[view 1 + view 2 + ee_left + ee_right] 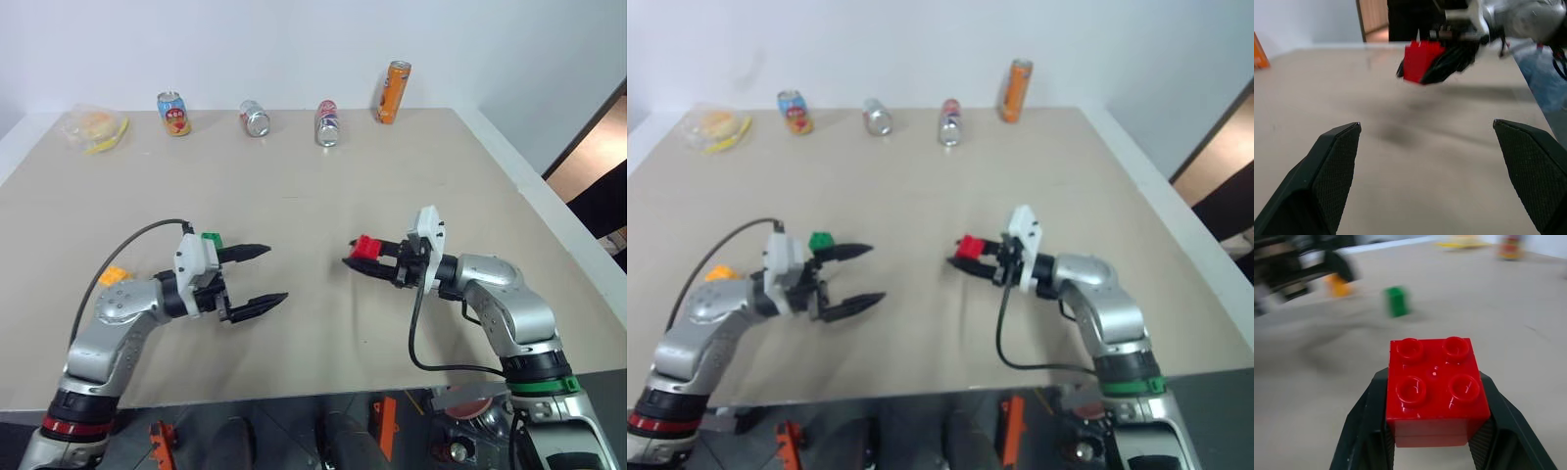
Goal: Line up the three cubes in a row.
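The right tool [359, 257] was pinching the red cube [366, 245] between its two black fingers, studs up, and held it clear of the tabletop [294, 186], roughly midway between the left and right edges and nearer the front edge than the back. The left tool [263, 276] stood spread wide and empty, its fingertips pointing across toward the red cube, well apart from it. The green cube [211, 238] sat on the tabletop just behind the left tool, and the yellow-orange cube [115, 276] lay farther toward the left edge, beside the left arm. Four drink cans [255, 118] and a bag of yellow food [93, 128] stood along the back edge, well away from the work.

The step in hand looked like the carrying of the red cube toward the other two. Judging from how things lay, the next move called for bringing it toward the left, near the green cube, on a line that the green and yellow-orange cubes could share, setting it down flat, then letting go. The spread left tool stood close to that path and might need to draw aside.
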`<state>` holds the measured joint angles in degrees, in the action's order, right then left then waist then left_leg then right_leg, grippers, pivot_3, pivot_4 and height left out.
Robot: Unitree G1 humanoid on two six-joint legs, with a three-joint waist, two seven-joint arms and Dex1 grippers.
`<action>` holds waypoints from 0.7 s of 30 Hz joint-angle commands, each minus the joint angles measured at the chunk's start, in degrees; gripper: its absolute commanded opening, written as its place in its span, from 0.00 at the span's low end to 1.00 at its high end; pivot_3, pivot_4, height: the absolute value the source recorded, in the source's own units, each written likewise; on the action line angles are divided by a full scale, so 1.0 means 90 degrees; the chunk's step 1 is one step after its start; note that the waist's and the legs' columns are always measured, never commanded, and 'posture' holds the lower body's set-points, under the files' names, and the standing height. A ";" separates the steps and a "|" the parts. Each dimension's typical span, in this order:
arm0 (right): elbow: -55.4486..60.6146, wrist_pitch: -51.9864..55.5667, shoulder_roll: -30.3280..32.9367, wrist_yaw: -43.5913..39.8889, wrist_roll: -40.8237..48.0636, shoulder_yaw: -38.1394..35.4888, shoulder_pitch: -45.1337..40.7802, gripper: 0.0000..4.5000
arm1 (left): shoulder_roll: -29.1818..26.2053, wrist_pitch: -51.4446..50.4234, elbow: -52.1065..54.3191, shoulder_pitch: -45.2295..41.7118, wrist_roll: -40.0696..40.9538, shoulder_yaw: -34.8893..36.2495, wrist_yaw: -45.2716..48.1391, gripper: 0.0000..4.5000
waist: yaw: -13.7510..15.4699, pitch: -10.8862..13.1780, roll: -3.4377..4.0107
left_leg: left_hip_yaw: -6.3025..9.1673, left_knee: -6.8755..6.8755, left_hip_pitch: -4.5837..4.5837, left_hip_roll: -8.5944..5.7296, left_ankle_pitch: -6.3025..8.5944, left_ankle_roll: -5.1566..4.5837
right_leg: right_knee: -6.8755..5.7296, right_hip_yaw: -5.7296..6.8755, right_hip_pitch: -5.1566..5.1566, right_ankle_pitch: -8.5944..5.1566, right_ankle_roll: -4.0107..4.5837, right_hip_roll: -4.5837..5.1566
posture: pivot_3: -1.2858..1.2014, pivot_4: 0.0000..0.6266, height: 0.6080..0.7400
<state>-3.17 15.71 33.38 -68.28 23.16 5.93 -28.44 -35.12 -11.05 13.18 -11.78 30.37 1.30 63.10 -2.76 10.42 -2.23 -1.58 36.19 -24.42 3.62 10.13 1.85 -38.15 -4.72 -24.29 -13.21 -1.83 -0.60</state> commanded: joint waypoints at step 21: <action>-0.2491 -0.2557 -0.0247 -0.2090 -0.1294 0.0960 -0.0635 0.82 | -0.0419 -0.0015 0.0839 0.0844 0.0224 0.0528 -0.0046 1.00 | 0.0007 0.0004 0.0005 | -0.0005 0.0000 0.0004 0.0003 0.0000 0.0001 | -0.0001 0.0000 -0.0001 0.0000 0.0005 0.0002 | 0.52 0.24 1.00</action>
<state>-25.53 -6.63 30.75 -85.88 11.93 14.80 -33.08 -38.35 -11.33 18.73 -4.19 31.57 4.78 62.96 -2.70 10.46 -2.18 -1.62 36.20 -24.37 3.65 10.13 1.85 -38.16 -4.72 -24.30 -13.20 -1.78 -0.59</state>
